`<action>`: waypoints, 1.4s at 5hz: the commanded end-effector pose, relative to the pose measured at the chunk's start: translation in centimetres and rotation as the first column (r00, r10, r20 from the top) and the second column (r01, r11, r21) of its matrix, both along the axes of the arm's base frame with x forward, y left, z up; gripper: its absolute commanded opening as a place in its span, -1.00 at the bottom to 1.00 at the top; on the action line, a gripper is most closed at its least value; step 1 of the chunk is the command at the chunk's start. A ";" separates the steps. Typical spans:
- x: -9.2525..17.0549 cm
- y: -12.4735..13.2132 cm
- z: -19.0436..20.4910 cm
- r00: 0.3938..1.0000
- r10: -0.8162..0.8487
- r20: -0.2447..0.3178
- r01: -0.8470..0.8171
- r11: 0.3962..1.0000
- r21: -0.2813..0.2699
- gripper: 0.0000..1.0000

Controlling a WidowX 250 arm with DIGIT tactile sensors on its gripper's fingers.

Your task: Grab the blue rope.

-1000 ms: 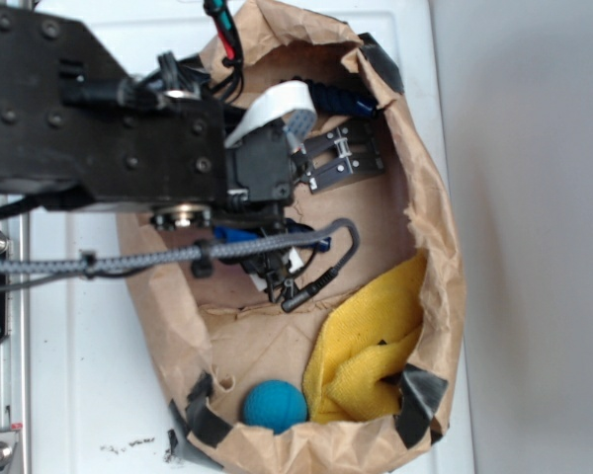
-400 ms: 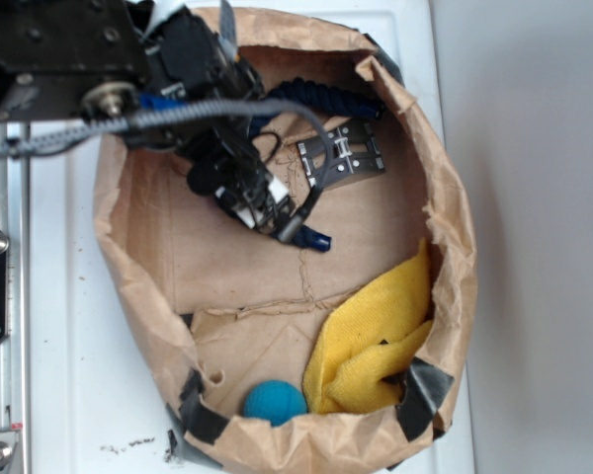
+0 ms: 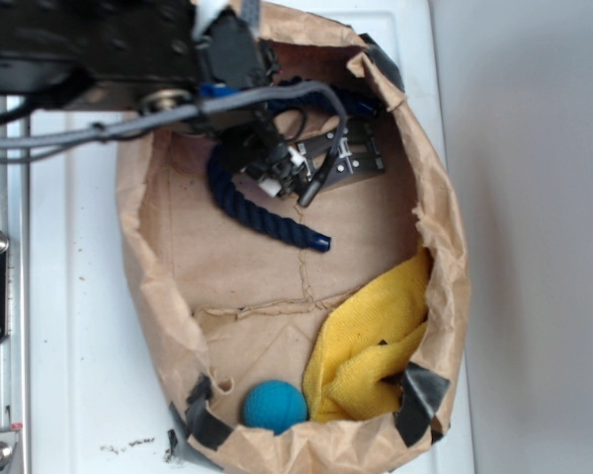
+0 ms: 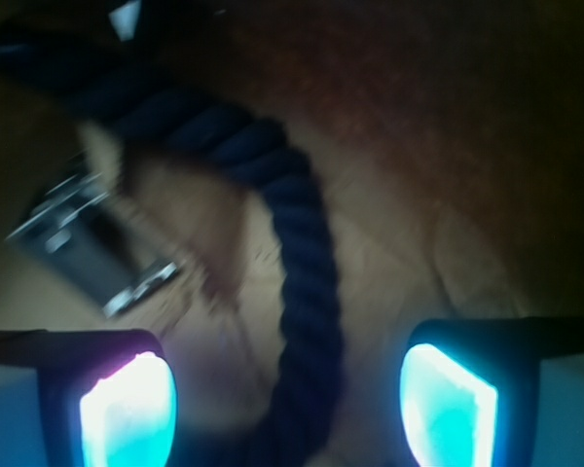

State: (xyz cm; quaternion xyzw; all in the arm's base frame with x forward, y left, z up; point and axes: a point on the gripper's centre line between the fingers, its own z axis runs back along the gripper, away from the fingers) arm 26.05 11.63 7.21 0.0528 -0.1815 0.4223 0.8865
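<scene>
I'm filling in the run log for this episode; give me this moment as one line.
phase: pre-grasp | target: blue rope lying in paper bag | gripper: jaws open, straddling rope | contact: none visible

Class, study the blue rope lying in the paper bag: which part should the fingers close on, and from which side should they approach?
Grip the blue rope at its mid-curve, coming straight down from above. There the strand runs lengthwise between the open fingers, so closing would likely pinch across its thickness. The glossy capped end looks slicker and easier to lose.
</scene>
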 end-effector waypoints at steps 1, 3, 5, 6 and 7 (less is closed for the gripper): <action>0.8 -0.1 -0.6 0.999 -0.035 0.009 0.034 0.997 0.073 1.00; 0.7 -1.6 -2.7 0.980 -0.198 0.023 0.198 0.980 0.013 1.00; 0.7 -2.2 -2.9 0.962 -0.271 0.021 0.271 0.962 -0.009 -1.00; 0.3 -2.3 -2.7 0.961 -0.275 0.026 0.275 0.961 0.011 -1.00; 0.0 -2.3 -2.4 0.963 -0.266 0.036 0.264 0.963 0.048 -1.00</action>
